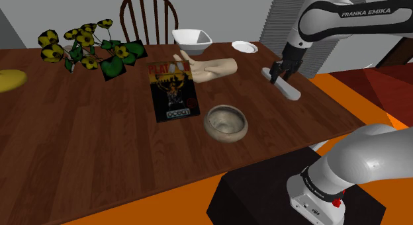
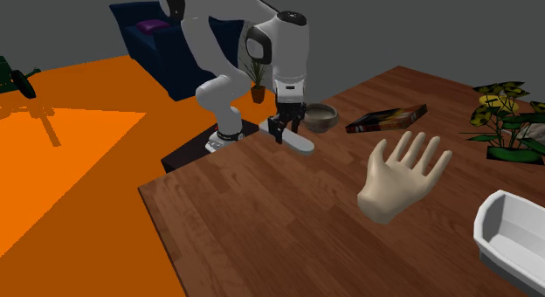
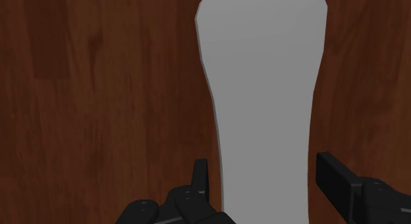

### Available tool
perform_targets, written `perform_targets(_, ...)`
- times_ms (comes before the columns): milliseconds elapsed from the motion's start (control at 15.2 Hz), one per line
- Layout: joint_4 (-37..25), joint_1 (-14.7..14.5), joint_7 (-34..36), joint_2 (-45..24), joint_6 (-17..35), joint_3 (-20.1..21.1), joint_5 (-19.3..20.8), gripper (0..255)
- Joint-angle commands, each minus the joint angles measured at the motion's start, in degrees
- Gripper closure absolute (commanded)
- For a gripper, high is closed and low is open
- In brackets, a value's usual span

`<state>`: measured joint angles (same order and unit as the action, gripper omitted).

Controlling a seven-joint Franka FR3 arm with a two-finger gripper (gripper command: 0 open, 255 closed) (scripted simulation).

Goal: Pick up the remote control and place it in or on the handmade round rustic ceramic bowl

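Note:
The remote control [image 1: 289, 89] [image 2: 300, 143] is a plain grey slab, narrow at one end and wider at the other, lying flat on the wooden table [image 1: 79, 144] near the edge at the shoulder view's right. My gripper [image 1: 276, 76] [image 2: 286, 129] [image 3: 263, 165] is down at its narrow end, open. One finger stands on each side of the remote [image 3: 263, 91], with small gaps showing. The round beige ceramic bowl [image 1: 225, 135] [image 2: 320, 117] sits empty, apart from the remote and nearer the stand's side of the table.
A game box [image 1: 173, 91] lies beside the bowl. Behind it are a beige hand model [image 1: 205, 66], a white square bowl [image 1: 192, 40] and a small plate [image 1: 243, 47]. A leafy plant [image 1: 89, 51] and a yellow object [image 1: 10, 79] sit far left; a chair [image 1: 149, 15] stands behind.

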<state>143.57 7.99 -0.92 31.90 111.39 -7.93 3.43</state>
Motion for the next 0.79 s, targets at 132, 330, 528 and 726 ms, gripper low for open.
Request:
perform_targets(132,-2.63,0.00,-0.03,0.69,-3.33,0.15,-0.07,255)
perform_targets(330,-4.74,-0.05,-0.01,0.97,-5.72,0.29,-0.15,255)
perform_targets(528,-4.04,-1.20,2.79,2.23,-6.32,2.59,-1.38,255)
perform_targets(726,-3.12,-3.01,6.97,3.56,-6.74,6.07,-3.40,255)
